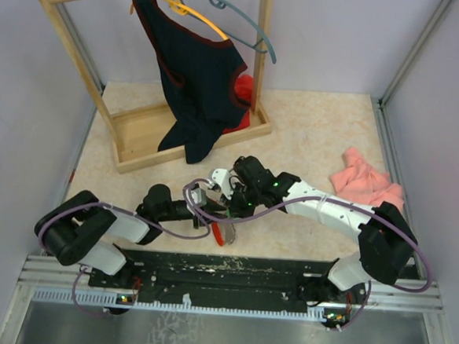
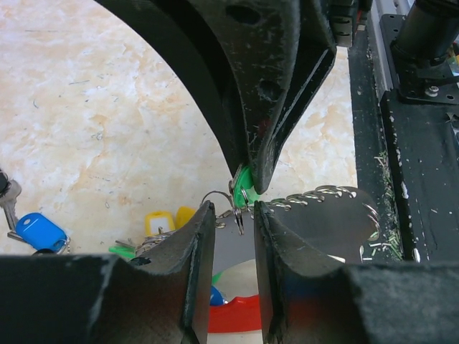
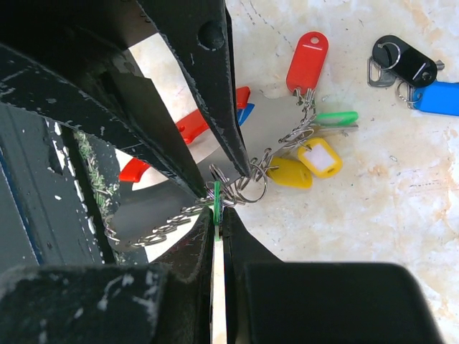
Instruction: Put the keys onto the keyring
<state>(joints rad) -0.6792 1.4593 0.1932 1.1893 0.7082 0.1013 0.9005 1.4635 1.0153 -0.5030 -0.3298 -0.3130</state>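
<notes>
The work surface is a beige stone-pattern table (image 1: 311,138) enclosed by grey walls. At rear left stands a wooden garment rack (image 1: 80,59). Its base forms a shallow tray (image 1: 144,154), which contains a red cloth (image 1: 244,89) and the lower end of a dark garment (image 1: 200,83) that hangs from a yellow hanger (image 1: 195,14). The left gripper (image 2: 233,213) is low at table centre, jaws parted, with nothing clamped. A small split ring lies at the gap between its tips. The keyring (image 3: 192,130) lies on the table directly beneath both grippers, its red section visible between the left fingers. A red key (image 3: 308,61), two yellow keys (image 3: 319,158) and a metal chain (image 3: 158,228) lie bunched beside it. The right gripper (image 3: 218,215) is closed on a green key (image 2: 242,192), tip to tip with the left gripper. A blue key (image 3: 437,97) and a black key (image 3: 405,61) lie apart from the bunch. A pink cloth (image 1: 366,185) lies at far right.
</notes>
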